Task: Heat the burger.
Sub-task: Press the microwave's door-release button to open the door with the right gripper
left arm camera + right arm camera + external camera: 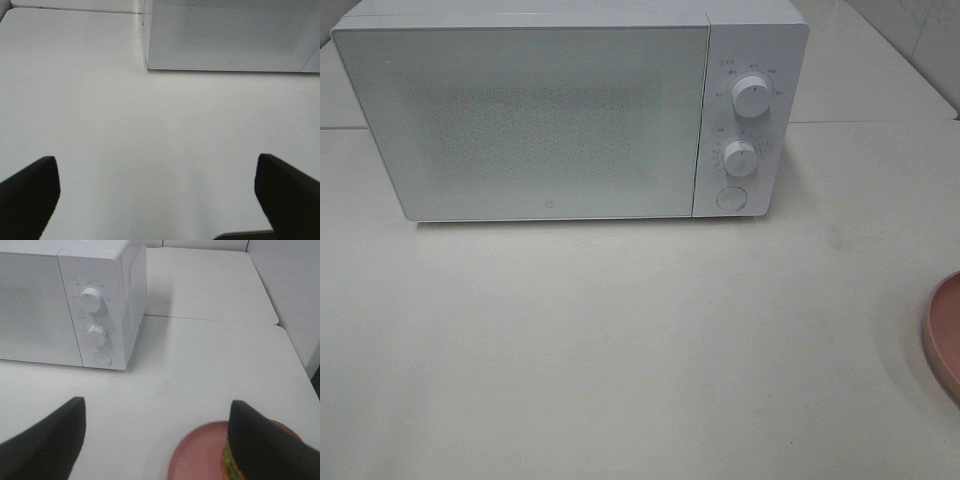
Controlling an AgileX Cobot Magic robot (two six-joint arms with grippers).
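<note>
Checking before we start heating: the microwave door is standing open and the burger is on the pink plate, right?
Not quite. The microwave door is shut, not open; the exterior high view shows it flush with the front. The rest holds: the burger is on the pink plate, as the right wrist view shows.

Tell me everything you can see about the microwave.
The microwave is a white, smooth-looking box standing upright at the back of the pale table. Its door is shut and has a speckled frosted window. The panel on its right side carries an upper knob, a lower knob and a round button beneath. Only the table touches it.
</note>
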